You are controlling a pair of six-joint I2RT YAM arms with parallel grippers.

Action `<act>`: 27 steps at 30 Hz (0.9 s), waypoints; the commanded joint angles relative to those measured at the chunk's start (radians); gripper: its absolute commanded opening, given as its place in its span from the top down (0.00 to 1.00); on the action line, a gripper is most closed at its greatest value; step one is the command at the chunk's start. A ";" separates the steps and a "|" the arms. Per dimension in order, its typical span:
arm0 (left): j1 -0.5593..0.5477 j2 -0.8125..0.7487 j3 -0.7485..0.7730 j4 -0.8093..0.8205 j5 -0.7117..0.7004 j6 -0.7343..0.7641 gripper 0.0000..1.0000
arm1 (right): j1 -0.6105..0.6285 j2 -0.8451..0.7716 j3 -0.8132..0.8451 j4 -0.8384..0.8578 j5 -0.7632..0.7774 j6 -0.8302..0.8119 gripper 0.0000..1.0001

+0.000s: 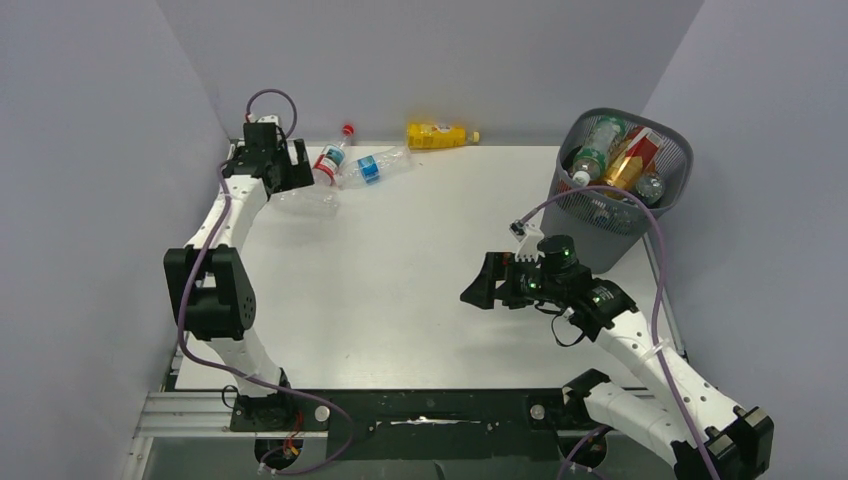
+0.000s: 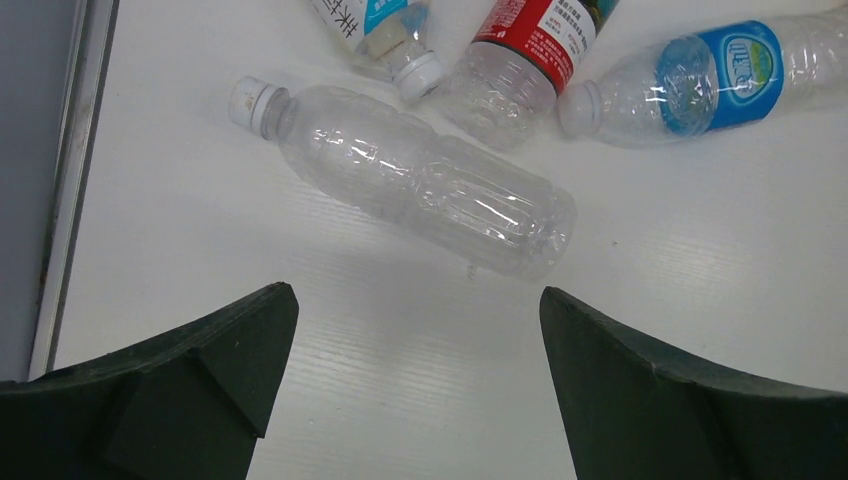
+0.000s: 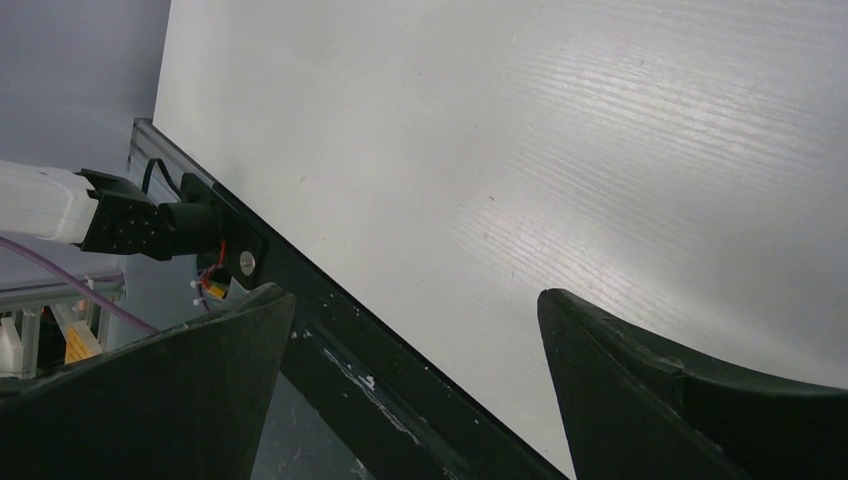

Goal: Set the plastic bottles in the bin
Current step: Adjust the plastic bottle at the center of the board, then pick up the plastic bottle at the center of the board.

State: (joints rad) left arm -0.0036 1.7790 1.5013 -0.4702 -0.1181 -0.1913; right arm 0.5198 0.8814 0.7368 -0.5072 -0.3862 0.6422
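The white counter [image 1: 420, 250] fills the top view. At its far right corner stands the dark mesh bin [image 1: 600, 243], already holding several bottles [image 1: 603, 140] with green, red and amber showing among them. Only this view shows the bin, and a yellow bottle [image 1: 437, 135] lying on its side at the far edge, well apart from both arms.

The right tool [image 3: 415, 295] hangs over the counter's near right part, in front of the bin, jaws spread wide and holding nothing. Its own camera sees only bare counter, the black frame rail [image 3: 380, 385] along the near edge and part of the left arm's base [image 3: 45, 205]. No bottle shows there.

The left tool [image 2: 415, 298] is at the far left corner, jaws likewise released and empty. Its camera shows a label-less clear bottle [image 2: 420, 190] on its side just ahead of the fingers, lined up with the gap between them but not touching, its white cap toward the left wall. Beyond it lie a red-labelled bottle [image 2: 520, 55] and a blue-labelled bottle [image 2: 700, 80], and a fourth bottle [image 2: 385, 30] with a pale label cut off by the picture's edge; the top view hides this last one behind the arm.
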 commanded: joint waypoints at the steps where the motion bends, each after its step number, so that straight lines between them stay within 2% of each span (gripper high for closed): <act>1: 0.033 0.019 0.092 -0.067 -0.034 -0.141 0.06 | 0.009 0.010 0.000 0.060 -0.010 -0.027 0.01; 4: 0.083 0.048 0.135 -0.128 0.039 -0.237 0.06 | 0.008 0.022 0.002 0.059 -0.015 -0.039 0.02; 7: 0.093 0.052 0.162 -0.169 0.003 -0.308 0.06 | 0.009 0.045 0.022 0.049 -0.023 -0.044 0.02; 9: 0.095 0.025 0.135 -0.148 -0.021 -0.378 0.06 | 0.009 0.060 0.049 0.035 -0.027 -0.047 0.02; 13: 0.141 0.011 0.079 -0.052 0.132 -0.535 0.06 | 0.010 0.076 0.099 0.024 -0.019 -0.057 0.02; 18: 0.153 0.057 0.041 0.065 0.198 -0.659 0.06 | 0.022 0.061 0.093 0.032 0.010 -0.034 0.01; 27: 0.138 0.177 0.017 0.118 0.208 -0.738 0.06 | 0.059 0.029 0.060 0.093 0.031 0.048 0.00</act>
State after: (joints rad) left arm 0.1425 1.9110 1.5318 -0.4294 0.0643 -0.8650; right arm 0.5610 0.9142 0.7887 -0.4858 -0.3752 0.6601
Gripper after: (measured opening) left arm 0.943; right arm 0.993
